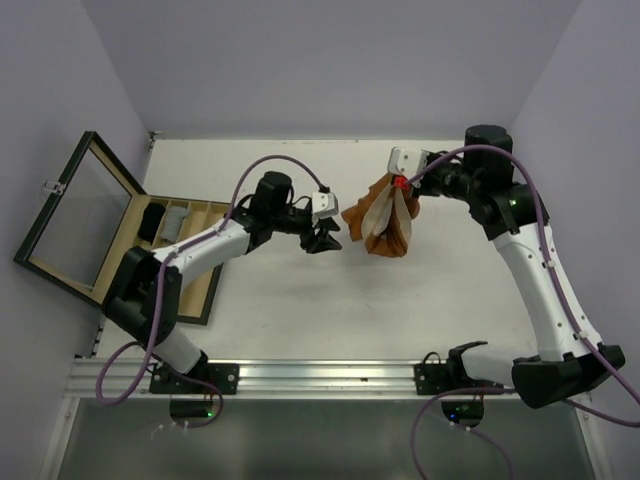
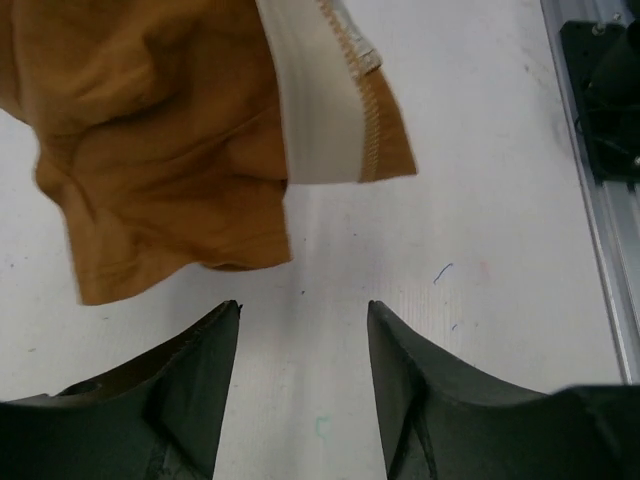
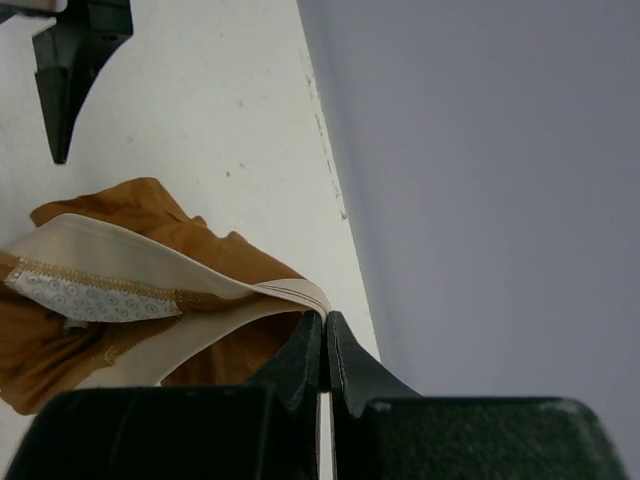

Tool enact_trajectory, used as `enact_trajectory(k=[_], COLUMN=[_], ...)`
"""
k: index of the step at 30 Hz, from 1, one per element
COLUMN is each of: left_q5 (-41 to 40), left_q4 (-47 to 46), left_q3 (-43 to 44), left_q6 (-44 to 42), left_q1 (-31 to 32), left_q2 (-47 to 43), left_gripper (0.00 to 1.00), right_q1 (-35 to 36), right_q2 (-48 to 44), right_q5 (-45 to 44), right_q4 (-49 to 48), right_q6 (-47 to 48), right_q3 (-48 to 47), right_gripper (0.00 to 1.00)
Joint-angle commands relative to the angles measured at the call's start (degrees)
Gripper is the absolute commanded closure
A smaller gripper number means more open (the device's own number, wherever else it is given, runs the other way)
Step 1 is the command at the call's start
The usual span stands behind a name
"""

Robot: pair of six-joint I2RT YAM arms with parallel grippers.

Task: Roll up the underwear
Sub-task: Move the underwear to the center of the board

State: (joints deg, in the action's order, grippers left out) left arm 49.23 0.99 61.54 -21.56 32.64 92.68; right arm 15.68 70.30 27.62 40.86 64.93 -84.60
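The orange-brown underwear (image 1: pixel 385 225) with a cream waistband (image 2: pixel 320 100) hangs bunched from my right gripper (image 1: pixel 402 185), which is shut on the waistband's edge (image 3: pixel 300 297) above the table's back middle. Its lower end spreads out clear of the table top. My left gripper (image 1: pixel 325 240) is open and empty, just left of the garment and well above the table. In the left wrist view the cloth (image 2: pixel 150 150) lies just beyond the fingertips of that gripper (image 2: pixel 303 310). Black and grey garments (image 1: pixel 165 222) lie in the wooden box.
The compartmented wooden box (image 1: pixel 205 285) stands at the left edge with its glass lid (image 1: pixel 75 215) open to the left. The back wall (image 3: pixel 480 150) rises right behind the right gripper (image 3: pixel 325 320). A metal rail (image 1: pixel 300 375) runs along the near edge.
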Motion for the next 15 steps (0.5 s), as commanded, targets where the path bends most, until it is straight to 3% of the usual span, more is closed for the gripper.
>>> enact_trajectory(k=[1,6,12,15], left_q5=[0.86,2.53,10.79,12.81], left_q4=[-8.54,-15.23,1.59,4.1], left_q3=[-2.82,-1.87,8.59,9.57], left_q6=[7.23,8.04,-10.39,-13.41], left_q1=[-0.3,-0.12,-0.65,-0.3], left_q2=[-4.52,-4.71,-3.21,-2.77], left_gripper=[0.41,0.34,0.34,0.34], right_q1=[-0.21,-0.21,-0.13,-0.04], right_q2=[1.32,0.8,1.5,2.82], right_q5=[1.56,7.52,11.75,12.72], right_q4=[-7.2,-9.92,-11.33,-10.98], right_q6=[-15.42,-17.38,-17.29,-18.34], right_q3=[-4.52,-4.0,-5.22,-7.95], right_gripper=[1.0,1.0,1.0,1.0])
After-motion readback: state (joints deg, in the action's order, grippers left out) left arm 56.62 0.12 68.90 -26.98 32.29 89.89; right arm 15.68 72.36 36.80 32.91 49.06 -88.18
